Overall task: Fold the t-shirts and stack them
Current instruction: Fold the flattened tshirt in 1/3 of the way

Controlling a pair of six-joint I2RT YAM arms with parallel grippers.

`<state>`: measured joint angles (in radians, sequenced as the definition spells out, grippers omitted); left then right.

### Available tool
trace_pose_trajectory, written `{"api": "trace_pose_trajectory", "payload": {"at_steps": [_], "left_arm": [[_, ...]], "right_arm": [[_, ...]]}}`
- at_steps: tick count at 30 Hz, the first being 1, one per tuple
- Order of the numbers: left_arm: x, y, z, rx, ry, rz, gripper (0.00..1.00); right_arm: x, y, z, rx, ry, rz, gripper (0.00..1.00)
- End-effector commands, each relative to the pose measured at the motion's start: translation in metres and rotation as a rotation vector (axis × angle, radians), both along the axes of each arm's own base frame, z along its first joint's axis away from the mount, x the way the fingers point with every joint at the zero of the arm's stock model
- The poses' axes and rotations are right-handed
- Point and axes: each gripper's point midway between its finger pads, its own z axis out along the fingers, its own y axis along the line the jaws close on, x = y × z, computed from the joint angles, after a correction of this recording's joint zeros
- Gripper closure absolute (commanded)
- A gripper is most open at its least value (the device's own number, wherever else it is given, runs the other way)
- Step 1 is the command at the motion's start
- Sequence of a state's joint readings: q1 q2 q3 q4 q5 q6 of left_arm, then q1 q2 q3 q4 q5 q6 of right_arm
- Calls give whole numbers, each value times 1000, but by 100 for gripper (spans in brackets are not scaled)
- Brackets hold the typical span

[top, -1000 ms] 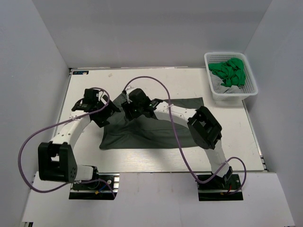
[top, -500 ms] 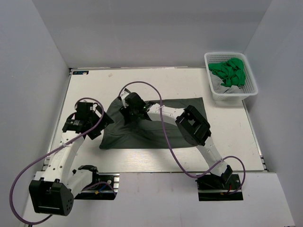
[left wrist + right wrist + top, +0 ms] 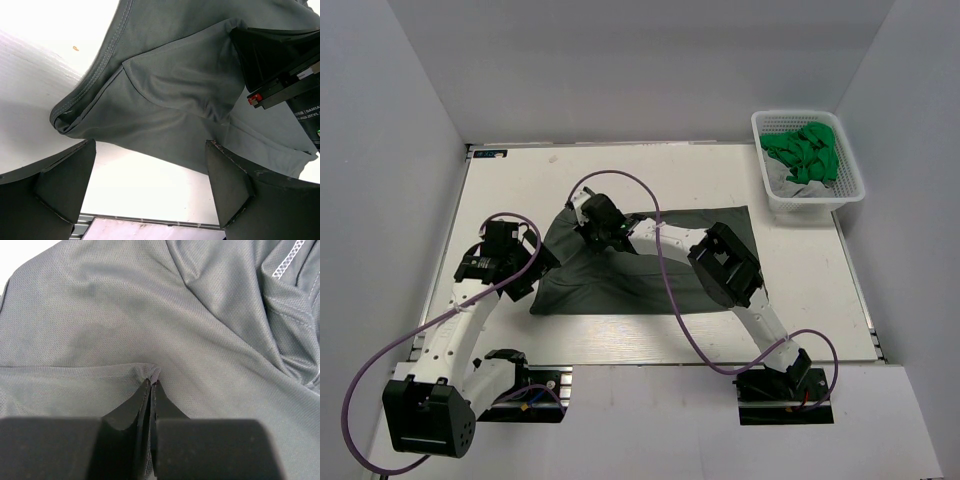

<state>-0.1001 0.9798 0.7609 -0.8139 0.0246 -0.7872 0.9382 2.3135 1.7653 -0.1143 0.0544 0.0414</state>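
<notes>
Lying rumpled across the middle of the worktop (image 3: 510,180), the grey shirt (image 3: 650,275) has a small fold near its far left corner pinched in the clenched right gripper (image 3: 151,382). The left gripper (image 3: 150,165) hangs released at the shirt's left edge, its fingers wide apart and gripping no cloth. The green shirts (image 3: 805,150) sit bunched in the white basket (image 3: 853,190) at the worktop's far right corner.

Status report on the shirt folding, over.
Right gripper: jaws shut on a pinch of grey t-shirt. Left gripper: jaws open, empty, at its edge. Green t-shirts in basket. Nothing in the way.
</notes>
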Motion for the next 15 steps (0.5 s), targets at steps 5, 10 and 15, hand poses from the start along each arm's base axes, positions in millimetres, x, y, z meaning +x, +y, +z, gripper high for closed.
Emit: {"api": "trace_pose_trajectory", "payload": {"at_steps": [5,10,15], "left_arm": [[1,0,-1,8,-25,-15,0],[4,-4,0,4,-34,-37,0],[3,-4,-1,9,-35,-44,0]], "right_arm": [[16,21,49,95,-120,14,96],[15,25,52,98,-149,69,96],[23,17,43,49,-178,42,93]]}}
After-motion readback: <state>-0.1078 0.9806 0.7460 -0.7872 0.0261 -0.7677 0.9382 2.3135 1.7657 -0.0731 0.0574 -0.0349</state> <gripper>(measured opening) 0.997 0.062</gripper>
